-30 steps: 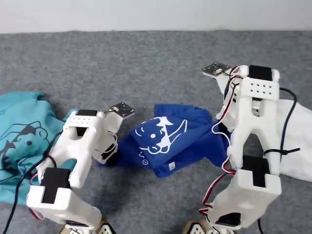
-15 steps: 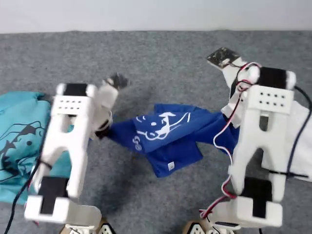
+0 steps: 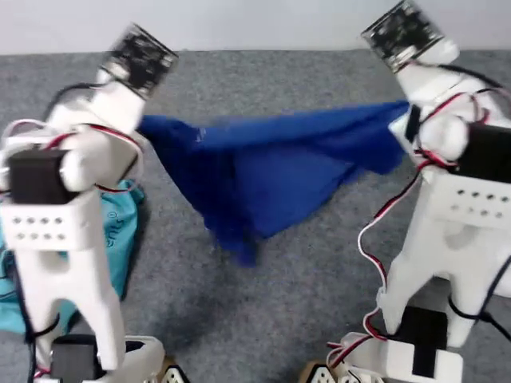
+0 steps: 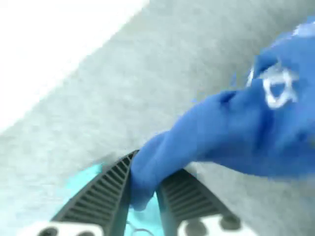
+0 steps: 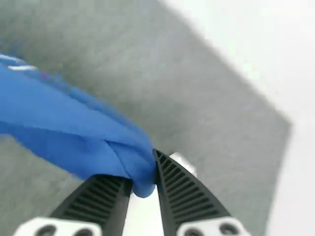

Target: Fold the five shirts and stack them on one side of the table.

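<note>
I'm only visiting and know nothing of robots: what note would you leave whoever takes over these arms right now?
Left gripper: shut on one end of the dark blue fabric shirt.
Right gripper: shut on the other end.
Shirt hangs stretched between them above the grey table.
Teal printed shirt lies at the table's left edge.
Done: no folded stack in view.
Left: fold the blue shirt, then the rest, stack.

The blue shirt (image 3: 263, 171), a second ago a crumpled heap on the worktop (image 3: 263, 80) between the arms, now hangs stretched from the left end effector (image 4: 147, 169) to the right end effector (image 5: 142, 169). Both have risen and drawn farther apart, each pinching a bunch of cloth.
</note>
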`<action>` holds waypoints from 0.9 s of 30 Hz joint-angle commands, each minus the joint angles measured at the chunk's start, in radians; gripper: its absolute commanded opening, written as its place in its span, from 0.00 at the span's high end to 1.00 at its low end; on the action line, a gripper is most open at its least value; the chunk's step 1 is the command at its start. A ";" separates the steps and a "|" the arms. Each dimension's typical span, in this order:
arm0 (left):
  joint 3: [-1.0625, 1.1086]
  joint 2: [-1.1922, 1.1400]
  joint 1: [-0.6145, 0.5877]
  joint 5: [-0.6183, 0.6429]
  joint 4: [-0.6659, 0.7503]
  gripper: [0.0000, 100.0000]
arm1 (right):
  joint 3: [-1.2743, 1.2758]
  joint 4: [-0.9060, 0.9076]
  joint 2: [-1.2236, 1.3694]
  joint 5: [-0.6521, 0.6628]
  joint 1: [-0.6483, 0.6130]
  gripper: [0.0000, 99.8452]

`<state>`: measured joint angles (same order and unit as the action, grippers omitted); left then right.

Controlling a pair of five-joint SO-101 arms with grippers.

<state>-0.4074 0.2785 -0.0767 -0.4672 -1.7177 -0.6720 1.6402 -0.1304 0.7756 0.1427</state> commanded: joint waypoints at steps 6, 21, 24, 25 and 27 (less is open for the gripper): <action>-0.298 0.040 -0.104 0.008 -0.012 0.99 | -0.207 -0.059 -0.050 -0.002 0.058 0.99; -0.418 0.132 -0.025 0.002 -0.038 0.99 | -0.634 -0.042 -0.050 0.086 0.058 0.99; -0.361 0.196 -0.015 0.002 -0.038 0.99 | -0.690 -0.007 -0.050 0.130 0.058 0.99; -0.338 0.218 -0.015 0.002 -0.038 0.99 | -0.712 0.024 -0.050 0.143 0.058 0.99; -0.289 0.258 -0.021 0.002 -0.038 0.99 | -0.752 0.102 -0.050 0.152 0.058 0.99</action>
<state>-0.7449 0.4764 -0.0982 -0.4672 -1.7346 -1.3564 1.6709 -0.1550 0.9045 0.1857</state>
